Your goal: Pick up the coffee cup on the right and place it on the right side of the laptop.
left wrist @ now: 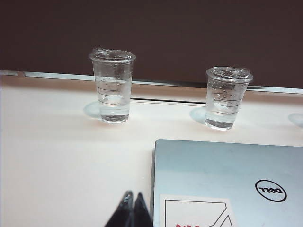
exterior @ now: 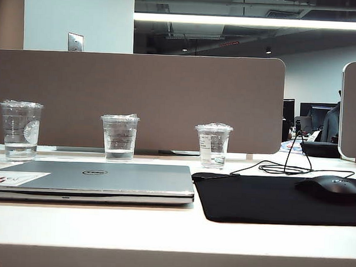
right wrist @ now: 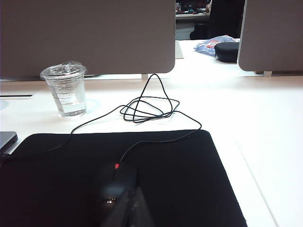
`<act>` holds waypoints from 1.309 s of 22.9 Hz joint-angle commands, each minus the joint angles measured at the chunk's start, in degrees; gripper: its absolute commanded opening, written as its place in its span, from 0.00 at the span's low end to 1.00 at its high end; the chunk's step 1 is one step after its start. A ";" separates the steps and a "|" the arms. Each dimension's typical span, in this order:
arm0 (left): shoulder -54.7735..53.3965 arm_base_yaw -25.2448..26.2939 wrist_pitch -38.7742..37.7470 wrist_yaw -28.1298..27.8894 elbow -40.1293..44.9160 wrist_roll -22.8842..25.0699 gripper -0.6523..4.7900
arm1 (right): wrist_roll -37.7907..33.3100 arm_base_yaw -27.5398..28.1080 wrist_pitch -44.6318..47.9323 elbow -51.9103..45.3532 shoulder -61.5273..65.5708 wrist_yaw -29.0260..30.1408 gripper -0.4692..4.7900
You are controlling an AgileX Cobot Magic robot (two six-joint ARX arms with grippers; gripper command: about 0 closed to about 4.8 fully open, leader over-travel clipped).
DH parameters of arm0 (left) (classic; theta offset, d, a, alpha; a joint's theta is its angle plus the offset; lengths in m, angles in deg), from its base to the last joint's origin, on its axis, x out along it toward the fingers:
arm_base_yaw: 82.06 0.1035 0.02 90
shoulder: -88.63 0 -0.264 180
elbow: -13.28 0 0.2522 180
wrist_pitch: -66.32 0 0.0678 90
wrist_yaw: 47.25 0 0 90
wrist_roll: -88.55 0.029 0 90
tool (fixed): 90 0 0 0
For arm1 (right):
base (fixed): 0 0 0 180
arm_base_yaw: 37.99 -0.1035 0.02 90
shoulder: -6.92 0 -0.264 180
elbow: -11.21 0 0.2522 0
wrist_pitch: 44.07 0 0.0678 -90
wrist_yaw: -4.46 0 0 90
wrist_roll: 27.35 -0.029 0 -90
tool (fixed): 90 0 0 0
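**A:** What sits on the white table (exterior: 103, 231)?

**B:** A closed silver laptop (exterior: 105, 180) lies flat at the near left. A black mouse pad (exterior: 269, 199) lies just beside it on the right, with a black mouse (exterior: 332, 187) on its right part. The mouse's cable (exterior: 283, 167) loops on the table behind the pad. Three clear lidded cups stand in a row in front of a brown partition (exterior: 138, 99).

**A:** Which one is the coffee cup?

**B:** The coffee cup (exterior: 213, 146) is the rightmost, with a white printed label on its side. It stands upright behind the gap where laptop and pad meet. The middle cup (exterior: 119, 137) and the left cup (exterior: 21, 130) stand behind the laptop.

**A:** Where are the grippers?

**B:** Neither appears in the exterior view. In the left wrist view, the left gripper (left wrist: 133, 208) shows two dark fingertips pressed together, holding nothing. They hover over bare table just beside the laptop's corner, with the two left-hand cups well beyond them.

**A:** And the right one?

**B:** The right gripper (right wrist: 132, 205) also has its fingertips closed and empty. The mouse lies directly past the tips on the pad. The coffee cup stands well beyond them, off toward the laptop side, apart from both grippers.
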 commanded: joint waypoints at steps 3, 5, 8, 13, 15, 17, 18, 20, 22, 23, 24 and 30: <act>-0.02 0.09 0.74 0.28 -0.22 -0.20 0.11 | -0.20 0.11 1.55 -0.35 -0.11 -0.11 0.07; -0.02 0.09 0.76 0.28 -0.22 -0.22 0.11 | -0.20 0.11 1.62 -0.35 -0.11 -0.11 0.07; -0.02 0.09 1.46 0.26 -0.46 -1.88 0.11 | -0.55 0.11 1.86 0.17 -0.11 -0.09 0.07; -0.02 0.07 -1.97 1.18 -5.53 -10.08 0.11 | -4.87 0.11 1.40 3.41 0.04 -0.09 0.07; -0.17 0.07 -2.80 2.32 -9.27 -10.08 0.11 | -4.85 0.11 1.36 6.27 0.15 -0.11 0.07; -1.16 0.07 -3.19 3.39 -11.41 -10.10 0.11 | -4.83 0.11 1.36 7.89 0.46 -0.09 0.07; -3.43 0.07 -3.13 5.14 -13.92 -10.12 0.11 | -4.76 0.09 1.38 9.73 1.62 0.31 0.07; -6.56 0.07 -3.19 6.82 -16.44 -10.08 0.11 | -4.35 0.09 1.40 11.43 3.58 1.07 0.07; -10.12 0.07 -3.15 8.70 -18.95 -10.08 0.11 | -4.20 0.09 1.60 13.09 5.86 1.64 0.07; -14.40 0.07 -3.08 10.43 -21.97 -9.99 0.11 | -4.17 0.09 2.01 14.99 8.83 2.23 0.07; -16.83 0.07 -3.10 10.88 -23.63 -9.84 0.11 | -4.13 0.09 2.62 16.00 10.62 2.56 0.07; -29.42 -0.02 -3.41 16.70 -32.65 -9.86 0.11 | -0.68 0.04 10.14 19.52 22.32 7.13 0.07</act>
